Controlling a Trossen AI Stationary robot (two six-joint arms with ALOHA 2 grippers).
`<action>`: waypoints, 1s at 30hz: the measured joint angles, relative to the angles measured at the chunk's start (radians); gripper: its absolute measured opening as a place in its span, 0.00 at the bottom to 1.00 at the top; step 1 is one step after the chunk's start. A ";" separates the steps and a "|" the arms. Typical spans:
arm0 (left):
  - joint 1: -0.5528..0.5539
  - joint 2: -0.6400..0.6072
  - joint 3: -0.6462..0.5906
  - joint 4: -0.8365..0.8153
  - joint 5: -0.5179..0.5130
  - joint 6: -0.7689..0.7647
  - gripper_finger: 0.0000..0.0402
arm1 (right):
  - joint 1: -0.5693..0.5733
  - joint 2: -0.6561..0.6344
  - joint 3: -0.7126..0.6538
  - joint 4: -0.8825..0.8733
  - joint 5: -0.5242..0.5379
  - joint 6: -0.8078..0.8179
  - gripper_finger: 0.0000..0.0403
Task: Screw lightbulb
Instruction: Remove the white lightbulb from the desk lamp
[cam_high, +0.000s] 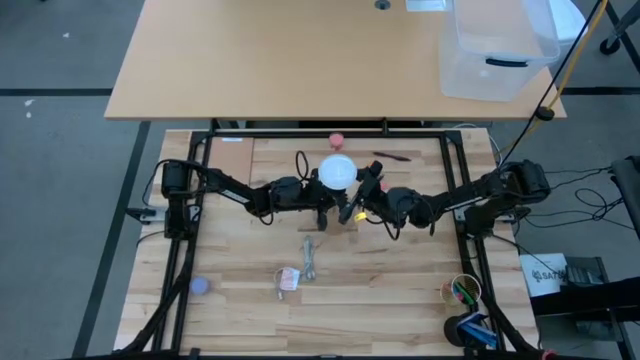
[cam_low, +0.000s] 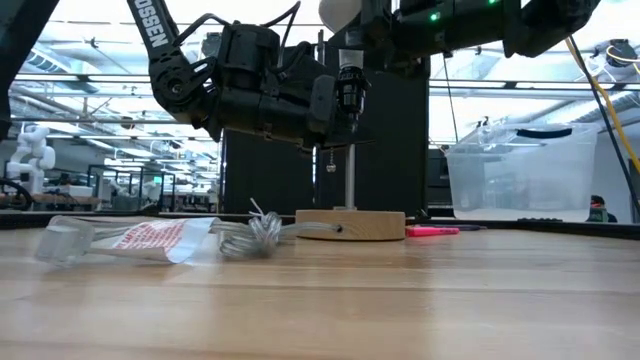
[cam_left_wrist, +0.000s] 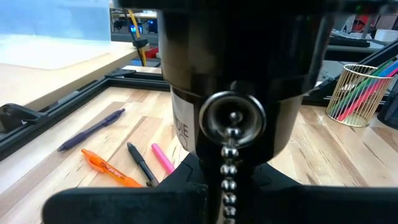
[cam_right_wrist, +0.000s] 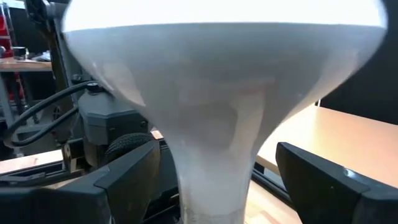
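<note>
The wooden table (cam_high: 400, 290) is seen from above with both arms meeting near its middle. A second, lighter table (cam_high: 300, 60) lies beyond it, with a clear plastic bin (cam_high: 497, 50) set on its far right part.

The left arm (cam_high: 225, 185) is reached in from the left; its left gripper (cam_high: 322, 205) is clamped shut on a thin post just below the black socket (cam_low: 350, 90) at its top. In the left wrist view the socket body (cam_left_wrist: 239, 81) fills the frame, with a bead pull chain (cam_left_wrist: 229, 168) hanging from it. The post is seated in a round wooden base (cam_low: 350, 224) resting on the table.

The right arm (cam_high: 480, 195) is reached in from the right. The right gripper (cam_high: 352, 192) is held at the bulb's neck with fingers (cam_right_wrist: 329, 180) spread wide, one on each side of the neck; a gap is visible on both sides, so nothing is gripped.

The lightbulb (cam_high: 337, 171) is upright above the socket, globe up, its neck (cam_right_wrist: 214, 162) running down between the right fingers. How far the base is threaded in cannot be told.

Smaller items: a wire pen cup (cam_high: 464, 291) near the front right corner, a crumpled plastic wrapper (cam_low: 140, 238) and a coiled cable (cam_low: 255, 235) in front of the base, pens (cam_left_wrist: 106, 168) on the wood, a pink ball (cam_high: 337, 139) behind the bulb, a bluish ball (cam_high: 200, 285) front left.
</note>
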 joint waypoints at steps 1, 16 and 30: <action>0.000 0.000 0.000 0.000 0.000 0.000 0.07 | -0.003 0.000 0.000 0.000 -0.007 -0.002 0.78; 0.000 0.000 0.000 0.000 0.005 0.004 0.07 | -0.006 0.000 0.000 0.001 -0.029 -0.015 0.42; 0.003 0.000 -0.001 -0.002 0.139 0.044 0.07 | -0.007 0.000 0.000 -0.004 -0.094 -0.045 0.37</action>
